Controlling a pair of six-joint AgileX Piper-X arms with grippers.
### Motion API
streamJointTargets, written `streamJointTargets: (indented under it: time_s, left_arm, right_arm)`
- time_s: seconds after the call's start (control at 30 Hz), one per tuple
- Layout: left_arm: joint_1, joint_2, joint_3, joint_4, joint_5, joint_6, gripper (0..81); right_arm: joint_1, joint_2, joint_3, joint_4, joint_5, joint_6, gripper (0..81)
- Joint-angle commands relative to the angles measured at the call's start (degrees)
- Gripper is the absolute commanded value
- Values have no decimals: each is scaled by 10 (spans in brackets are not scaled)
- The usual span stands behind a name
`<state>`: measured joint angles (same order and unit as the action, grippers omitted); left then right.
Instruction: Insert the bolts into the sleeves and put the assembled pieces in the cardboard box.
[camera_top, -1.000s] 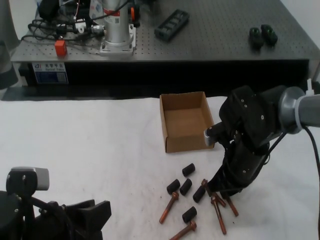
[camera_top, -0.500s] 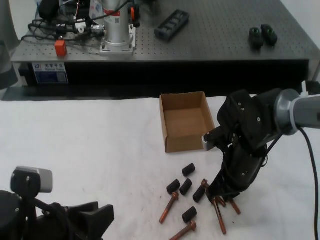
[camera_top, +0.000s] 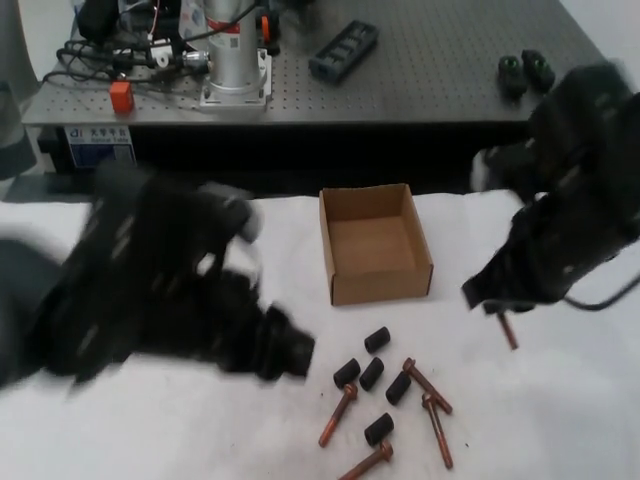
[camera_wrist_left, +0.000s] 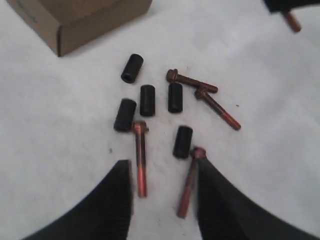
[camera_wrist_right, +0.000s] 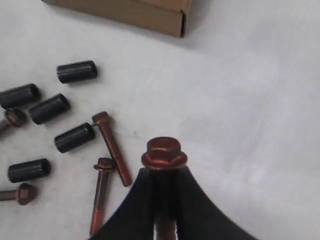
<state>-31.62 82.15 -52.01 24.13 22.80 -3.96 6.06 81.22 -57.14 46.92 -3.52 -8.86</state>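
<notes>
Aloft, the right claw (camera_wrist_right: 164, 172) grips a bolt (camera_wrist_right: 164, 152); the left claw (camera_wrist_left: 162, 166) gapes near loose sleeves (camera_wrist_left: 147, 100).

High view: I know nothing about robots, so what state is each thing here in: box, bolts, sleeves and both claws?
Brown cardboard box: open at the top, nothing inside.
Five black cylindrical sleeves: lying on the white cloth, no bolt in any.
Four copper-coloured bolts: lying loose on the cloth.
Fifth copper-coloured bolt: held, head beyond the fingertips.
Right gripper: shut on that bolt.
Left gripper: open, empty.
</notes>
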Motion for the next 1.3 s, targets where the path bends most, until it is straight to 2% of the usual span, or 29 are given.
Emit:
streamJointTargets:
  time_s: [0.0,0.1,0.27,0.43,0.63,0.77,1.17,1.27]
  left_arm:
    - [-6,54,-66,63,6,73,259]
    - [-23,143,-179,137,-1,120,254]
    - [-53,278,-344,238,-60,155,254]
    - [-70,380,-469,278,-88,186,254]
    - [-72,465,-583,364,-91,226,254]
    - [-75,495,-616,387,-96,247,254]
    - [-85,525,-616,376,-97,258,254]
    - [-90,525,-616,377,-97,258,214]
  right_arm:
    - [-15,-78,28,15,-18,3,16]
    - [-25,-136,65,23,-20,9,16]
    - [-38,-200,125,25,-31,20,16]
    - [-41,-215,150,26,-31,28,16]
    - [-41,-215,151,25,-31,28,16]
    - [-41,-215,151,25,-31,28,16]
    - [-39,-215,151,25,-31,28,16]
    - [-39,-215,151,25,-31,28,16]
